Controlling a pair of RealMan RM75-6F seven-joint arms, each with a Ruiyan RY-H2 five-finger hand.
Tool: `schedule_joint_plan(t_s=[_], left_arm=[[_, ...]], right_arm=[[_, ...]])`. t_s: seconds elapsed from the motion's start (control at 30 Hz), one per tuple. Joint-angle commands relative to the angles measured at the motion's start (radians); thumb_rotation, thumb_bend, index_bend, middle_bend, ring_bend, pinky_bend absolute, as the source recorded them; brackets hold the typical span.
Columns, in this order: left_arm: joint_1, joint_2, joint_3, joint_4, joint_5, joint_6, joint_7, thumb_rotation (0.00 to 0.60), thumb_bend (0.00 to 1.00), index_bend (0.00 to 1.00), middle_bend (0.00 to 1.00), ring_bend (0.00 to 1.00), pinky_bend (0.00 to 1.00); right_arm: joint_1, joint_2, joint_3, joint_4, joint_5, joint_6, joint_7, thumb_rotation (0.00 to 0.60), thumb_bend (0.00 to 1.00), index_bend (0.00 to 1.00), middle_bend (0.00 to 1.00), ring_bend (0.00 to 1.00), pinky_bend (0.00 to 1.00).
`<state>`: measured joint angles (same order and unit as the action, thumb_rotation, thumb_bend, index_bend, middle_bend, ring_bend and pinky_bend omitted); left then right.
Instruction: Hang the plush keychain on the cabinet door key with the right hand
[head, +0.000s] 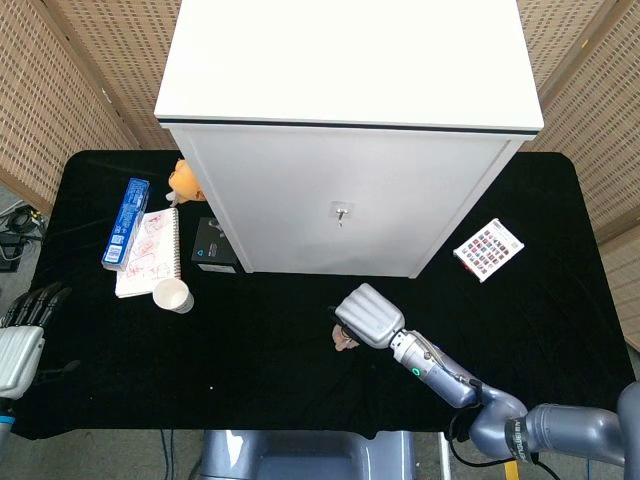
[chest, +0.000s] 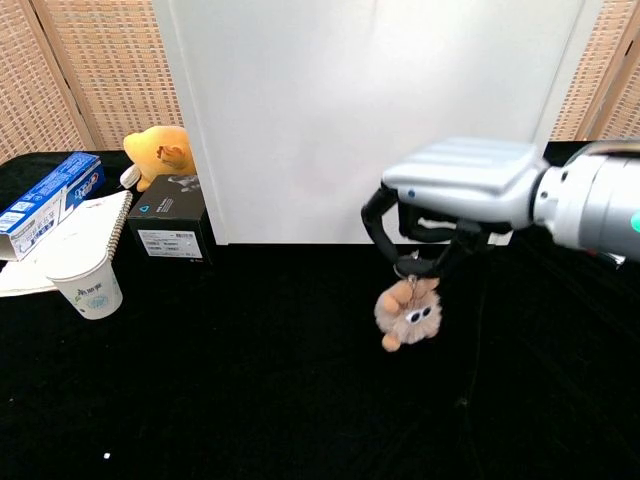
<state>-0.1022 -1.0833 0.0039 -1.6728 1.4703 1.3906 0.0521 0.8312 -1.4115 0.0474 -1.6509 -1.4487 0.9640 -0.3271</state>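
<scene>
plush keychain (chest: 408, 312), tan, googly-eyed, seemingly dangling upside-down

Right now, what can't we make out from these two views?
- Key: tiny in the head view; above the chest view's frame.
- Plush keychain: ring hidden among the right hand fingers; in the head view the hand covers most of it.
- Left hand: cut by the head view's left edge; absent from chest view.
- Yellow toy: partly behind the cabinet.
</scene>
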Motion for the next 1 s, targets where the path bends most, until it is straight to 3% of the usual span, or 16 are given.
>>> schedule_joint_plan(t_s=[0.03, 0.37, 0.63, 1.0], left_arm=[[0.000, 0.003, 0.001, -0.001, 0.003, 0.000, -0.007, 0.600, 0.00, 0.00, 0.00, 0.00, 0.00], [-0.002, 0.006, 0.005, -0.003, 0.007, -0.006, -0.016, 0.600, 0.00, 0.00, 0.00, 0.00, 0.00], [-0.004, 0.004, 0.006, -0.004, 0.005, -0.010, -0.010, 0.600, 0.00, 0.00, 0.00, 0.00, 0.00], [-0.006, -0.003, 0.007, -0.002, 0.004, -0.015, 0.003, 0.600, 0.00, 0.00, 0.00, 0.00, 0.00]], right_arm=[[-0.003, 0.057, 0.013, -0.054, -0.064, 0.044, -0.013, 0.600, 0.64, 0.67, 1.00, 1.00, 1.00], [-0.027, 0.145, 0.086, -0.154, -0.052, 0.107, 0.098, 0.600, 0.64, 0.69, 1.00, 1.00, 1.00], [-0.049, 0.179, 0.141, -0.143, -0.147, 0.228, 0.197, 0.600, 0.64, 0.70, 1.00, 1.00, 1.00], [-0.057, 0.206, 0.203, -0.071, -0.237, 0.340, 0.120, 0.600, 0.65, 0.72, 1.00, 1.00, 1.00]])
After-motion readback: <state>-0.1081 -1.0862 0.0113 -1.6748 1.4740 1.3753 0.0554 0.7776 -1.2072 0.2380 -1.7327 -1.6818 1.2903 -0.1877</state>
